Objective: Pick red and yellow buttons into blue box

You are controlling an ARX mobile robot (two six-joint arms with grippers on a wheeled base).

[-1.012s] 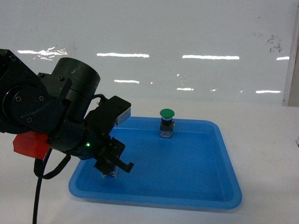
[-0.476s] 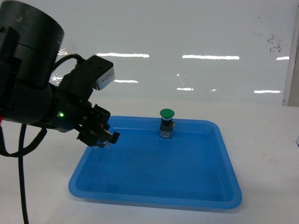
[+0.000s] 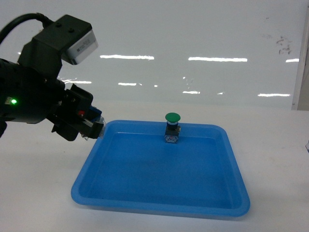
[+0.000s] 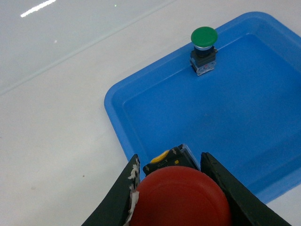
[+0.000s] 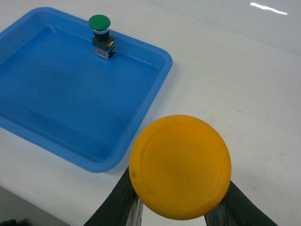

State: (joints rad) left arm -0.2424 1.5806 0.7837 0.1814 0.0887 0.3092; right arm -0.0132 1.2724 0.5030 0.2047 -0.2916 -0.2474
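The red button [image 4: 181,197] fills the bottom of the left wrist view, its black body [image 4: 171,157] pointing away. My left gripper [image 4: 171,160] is shut on it, well above the blue box's [image 4: 113,101] left side. In the head view this gripper [image 3: 89,124] hangs at the box's [image 3: 159,207] far left corner, with a bit of red [image 3: 82,114] showing. The yellow button [image 5: 180,166] is clamped in my right gripper [image 5: 180,190], over bare table to the right of the box [image 5: 160,80]. That gripper is outside the head view.
A green-capped button [image 3: 172,126] stands upright inside the box against its back wall, also seen as the green button [image 4: 203,49] and the green button [image 5: 100,35]. A white glossy table [image 3: 270,159] surrounds the box. A white wall rises behind.
My left arm has risen from low over the box's front left floor, carrying the red button.
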